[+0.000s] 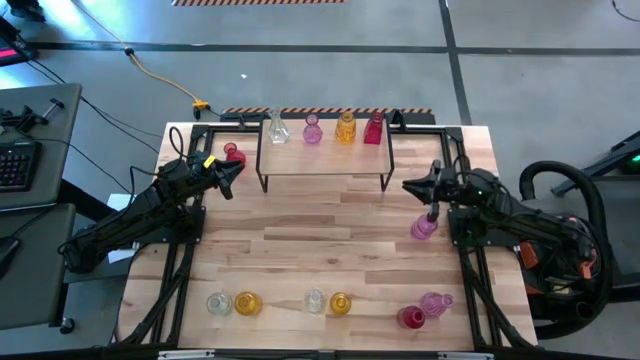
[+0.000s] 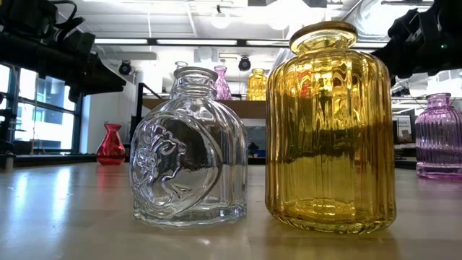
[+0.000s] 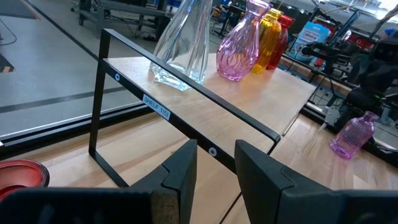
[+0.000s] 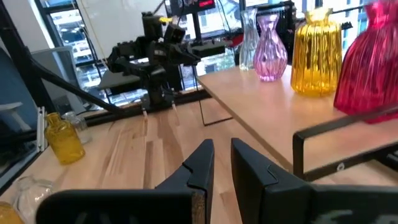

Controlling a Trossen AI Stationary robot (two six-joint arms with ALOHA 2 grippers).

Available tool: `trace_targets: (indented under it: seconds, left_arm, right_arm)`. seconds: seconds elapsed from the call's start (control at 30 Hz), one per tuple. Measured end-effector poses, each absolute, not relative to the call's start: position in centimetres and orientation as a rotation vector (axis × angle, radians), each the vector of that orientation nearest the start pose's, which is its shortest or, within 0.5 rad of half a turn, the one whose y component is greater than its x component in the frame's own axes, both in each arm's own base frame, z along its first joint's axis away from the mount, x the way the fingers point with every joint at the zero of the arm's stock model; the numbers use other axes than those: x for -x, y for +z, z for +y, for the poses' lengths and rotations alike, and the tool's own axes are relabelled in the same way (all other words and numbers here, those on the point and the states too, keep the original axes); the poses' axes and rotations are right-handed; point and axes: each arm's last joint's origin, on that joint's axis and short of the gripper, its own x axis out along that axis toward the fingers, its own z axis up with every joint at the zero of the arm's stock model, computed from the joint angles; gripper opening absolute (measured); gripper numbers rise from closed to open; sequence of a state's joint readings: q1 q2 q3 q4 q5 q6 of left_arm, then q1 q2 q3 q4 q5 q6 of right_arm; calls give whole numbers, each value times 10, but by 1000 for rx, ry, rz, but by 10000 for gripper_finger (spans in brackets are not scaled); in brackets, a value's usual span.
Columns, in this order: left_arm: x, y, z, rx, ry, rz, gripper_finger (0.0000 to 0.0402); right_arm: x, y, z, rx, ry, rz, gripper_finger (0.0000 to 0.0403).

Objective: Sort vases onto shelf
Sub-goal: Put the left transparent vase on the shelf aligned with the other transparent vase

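Observation:
The shelf (image 1: 325, 160) stands at the table's far middle. A clear vase (image 1: 277, 128), a pink one (image 1: 312, 130), an amber one (image 1: 345, 128) and a red one (image 1: 373, 130) stand in a row on it. My left gripper (image 1: 236, 172) hovers off the shelf's left end, open and empty (image 3: 216, 146). A red vase (image 1: 233, 153) stands just beyond it. My right gripper (image 1: 408, 184) hovers off the shelf's right end with a narrow gap and nothing between its fingers (image 4: 222, 144). A pink vase (image 1: 424, 226) stands upright on the table beside it.
Along the near edge stand several more vases: clear (image 1: 219, 303), amber (image 1: 247, 303), clear (image 1: 314, 301), amber (image 1: 340, 303), red (image 1: 411, 318) and pink (image 1: 434, 304). Bare tabletop (image 1: 320, 240) lies between them and the shelf.

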State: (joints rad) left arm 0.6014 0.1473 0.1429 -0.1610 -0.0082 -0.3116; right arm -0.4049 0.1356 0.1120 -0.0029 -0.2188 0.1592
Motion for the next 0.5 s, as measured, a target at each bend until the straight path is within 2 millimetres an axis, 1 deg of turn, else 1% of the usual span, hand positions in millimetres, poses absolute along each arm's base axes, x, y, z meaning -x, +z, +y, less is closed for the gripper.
trace_targets:
  seconds: [0.33,0.5]
  left_arm:
    - [-82,185,56,350,629,65,101]
    - [-82,185,56,350,628,65,101]
  right_arm:
    - [-96,181,-34,-201,-191,33,37]
    - [-96,179,-36,-259,-252,43,37]
